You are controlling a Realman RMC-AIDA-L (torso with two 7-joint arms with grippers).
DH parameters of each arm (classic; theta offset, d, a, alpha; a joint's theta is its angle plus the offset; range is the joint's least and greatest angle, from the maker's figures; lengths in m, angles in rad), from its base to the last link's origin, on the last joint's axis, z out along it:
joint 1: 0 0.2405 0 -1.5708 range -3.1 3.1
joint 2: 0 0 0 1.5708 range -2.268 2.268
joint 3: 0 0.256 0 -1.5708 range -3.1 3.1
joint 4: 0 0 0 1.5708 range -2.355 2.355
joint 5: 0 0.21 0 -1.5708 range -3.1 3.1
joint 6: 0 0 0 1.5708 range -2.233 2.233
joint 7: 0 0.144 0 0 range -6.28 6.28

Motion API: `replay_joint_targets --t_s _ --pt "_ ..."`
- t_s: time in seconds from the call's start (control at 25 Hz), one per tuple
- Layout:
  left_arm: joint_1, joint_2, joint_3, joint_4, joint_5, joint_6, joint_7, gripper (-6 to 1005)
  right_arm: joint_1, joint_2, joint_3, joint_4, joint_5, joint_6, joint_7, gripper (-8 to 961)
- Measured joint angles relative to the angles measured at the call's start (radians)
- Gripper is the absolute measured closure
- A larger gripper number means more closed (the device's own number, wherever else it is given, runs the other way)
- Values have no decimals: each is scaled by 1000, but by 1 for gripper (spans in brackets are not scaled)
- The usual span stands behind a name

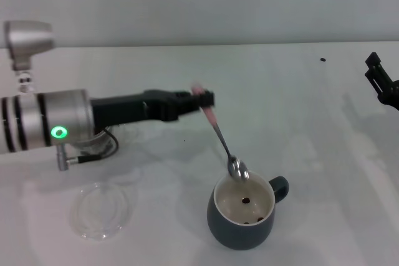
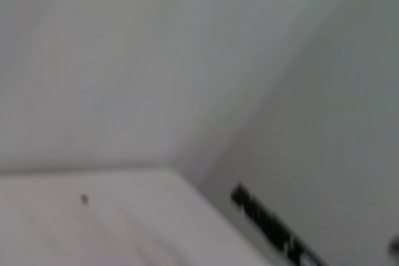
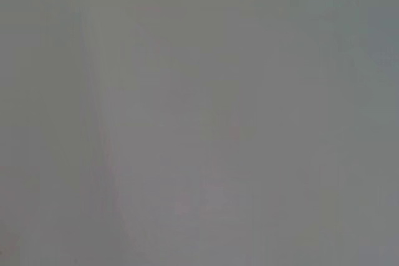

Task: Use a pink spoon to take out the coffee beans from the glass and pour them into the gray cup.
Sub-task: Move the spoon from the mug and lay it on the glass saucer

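In the head view my left gripper (image 1: 202,101) is shut on the pale pink handle of the pink spoon (image 1: 219,135). The spoon slopes down to the right, its metal bowl right over the far rim of the gray cup (image 1: 240,228). The cup stands at the front centre, handle to the right. A few coffee beans (image 1: 245,201) lie on its cream-white bottom. The glass is partly hidden behind my left arm at the left (image 1: 103,144). My right gripper (image 1: 380,82) sits at the right edge, away from the cup.
A flat clear round glass dish (image 1: 100,210) lies at the front left of the white table (image 1: 312,154). One stray bean (image 1: 323,60) lies far back right; it also shows in the left wrist view (image 2: 84,199). The right wrist view shows only a blank grey surface.
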Motion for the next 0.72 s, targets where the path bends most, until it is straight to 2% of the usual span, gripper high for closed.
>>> replay_joint_targets --t_s 0.12,0.2,0.24,0.28,0.4,0.72 --pt "33 2 0 10 -71 -2 5 862 0 -1 0 -3 2 0 0 167" --pt "96 4 -2 41 -176 -14 7 862 0 -1 0 -6 3 0 0 167" --pt "149 6 -5 55 -258 -29 7 862 0 -1 0 -7 3 0 -1 167" --pt "152 6 -5 56 -263 -29 7 862 0 -1 0 -10 4 0 0 167" --pt "230 10 -6 57 -365 -47 6 862 0 -2 0 -20 3 0 4 167" --pt "473 11 -19 49 -571 -75 14 862 5 -3 0 -45 2 0 5 167"
